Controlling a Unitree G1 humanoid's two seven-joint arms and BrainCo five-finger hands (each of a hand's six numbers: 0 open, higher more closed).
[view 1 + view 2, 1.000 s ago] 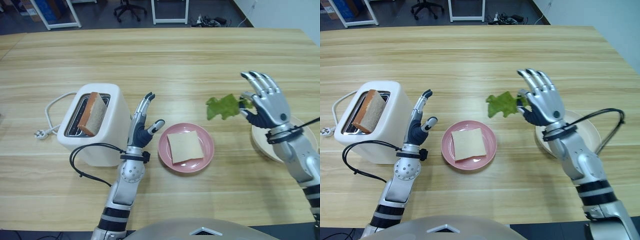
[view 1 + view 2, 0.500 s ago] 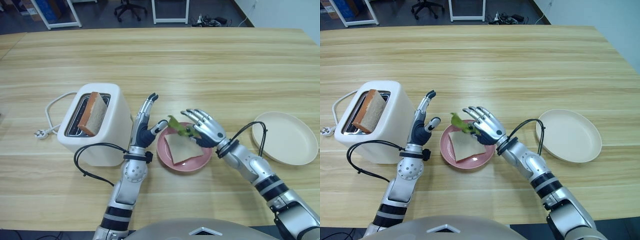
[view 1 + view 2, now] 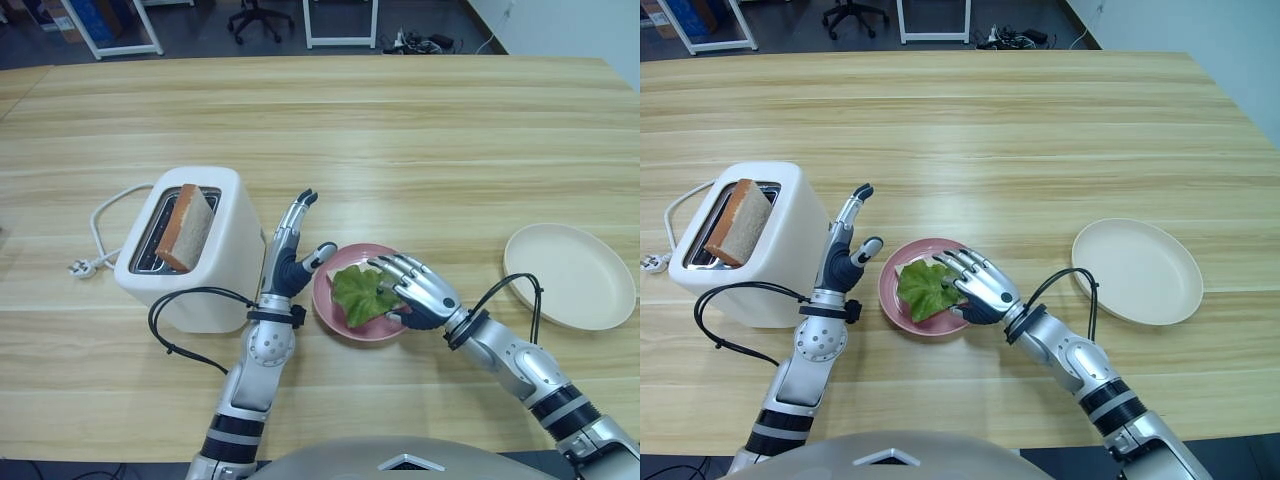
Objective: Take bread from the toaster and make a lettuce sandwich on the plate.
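So, lettuce leaf [image 3: 355,292] lies flat on the pink plate [image 3: 330,318], right hand [image 3: 425,298] open at its 3 o'clock edge; left hand [image 3: 288,262] spread, empty; bread slice [image 3: 187,228] in the toaster [image 3: 215,290] runs 1-to-7.

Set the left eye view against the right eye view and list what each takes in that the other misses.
Left eye view: bare table left of the plug. Right eye view: a broad strip of table right of the cream plate. Shared: the toaster with a bread slice, the left hand beside it, the right hand at the lettuce on the pink plate.
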